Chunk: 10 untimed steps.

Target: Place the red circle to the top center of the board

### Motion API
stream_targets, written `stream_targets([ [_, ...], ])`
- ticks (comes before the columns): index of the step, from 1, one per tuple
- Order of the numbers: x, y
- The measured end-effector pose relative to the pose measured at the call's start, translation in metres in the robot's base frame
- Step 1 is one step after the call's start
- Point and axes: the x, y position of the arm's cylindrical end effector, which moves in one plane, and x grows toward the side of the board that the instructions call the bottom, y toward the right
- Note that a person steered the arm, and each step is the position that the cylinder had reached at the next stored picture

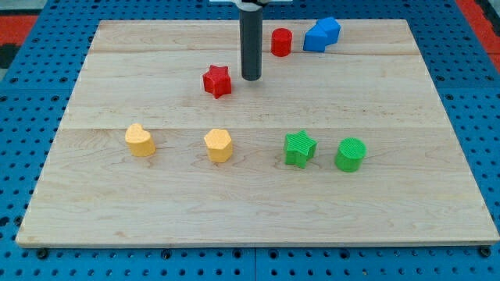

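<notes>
As the arm worked over the wooden board (258, 203), every block could be placed against the red circle (281, 41), which sat near the top edge, a little to the view's right of centre. Far to its lower left stood a yellow block (140, 140) and a second yellow block (219, 144). Closer, down and to its left, lay the red star (217, 81). My tip (251, 77) rested just right of that star and below-left of the circle, touching neither; the rod carried no pincer, so nothing could be said of jaws apart or together. Well below the circle stood a green star (299, 148) and a green cylinder (351, 154), and just to its right a pair of blue blocks (321, 34) lay nearly touching it. Any push from the left risked jamming the circle into the blue blocks, while an off-centre nudge might have rolled it off the top edge.
</notes>
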Motion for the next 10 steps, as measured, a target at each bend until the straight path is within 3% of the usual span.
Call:
stream_targets([
  [2, 0.0, -0.13],
  [3, 0.003, -0.121],
  [4, 0.002, -0.01],
  [6, -0.063, 0.1],
  [7, -0.103, 0.095],
  [9, -0.096, -0.003],
  [10, -0.095, 0.016],
])
